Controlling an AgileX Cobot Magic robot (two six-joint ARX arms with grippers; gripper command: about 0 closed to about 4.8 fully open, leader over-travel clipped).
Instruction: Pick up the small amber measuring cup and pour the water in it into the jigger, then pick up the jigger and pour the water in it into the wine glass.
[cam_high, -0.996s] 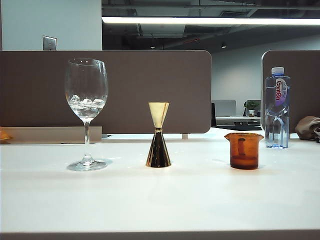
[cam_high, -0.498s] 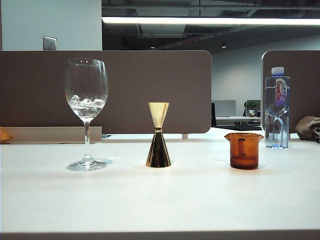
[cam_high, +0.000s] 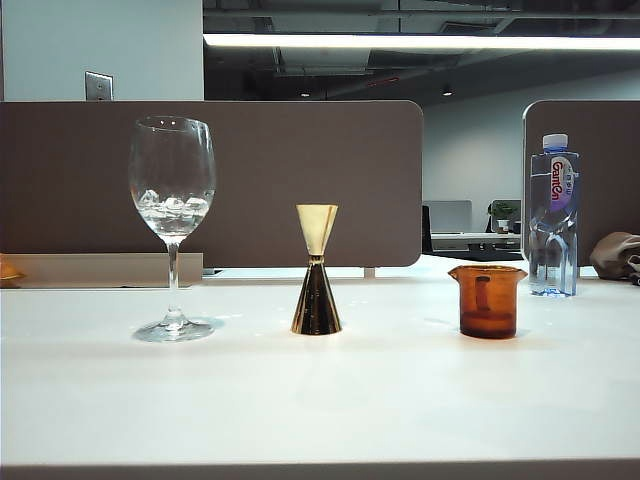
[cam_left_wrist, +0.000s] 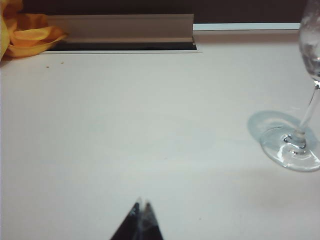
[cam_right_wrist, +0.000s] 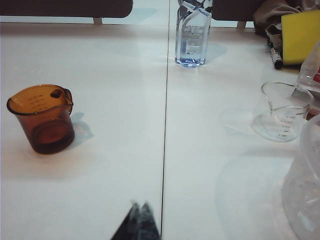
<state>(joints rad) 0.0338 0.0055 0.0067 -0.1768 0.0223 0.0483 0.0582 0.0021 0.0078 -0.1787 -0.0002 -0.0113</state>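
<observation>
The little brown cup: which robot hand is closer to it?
Right. The right gripper has the small amber measuring cup in view; the left gripper is by the wine glass.

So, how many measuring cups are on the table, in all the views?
2. The small amber translucent measuring cup stands right of the gold hourglass jigger; a clear plastic measuring cup sits further right, in the right wrist view only. Others may be out of frame.

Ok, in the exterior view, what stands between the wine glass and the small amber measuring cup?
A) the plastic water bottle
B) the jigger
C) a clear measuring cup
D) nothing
B: the jigger stands upright on the white table, with the wine glass to its left and the small amber measuring cup to its right; the water bottle is farther back right.
</observation>
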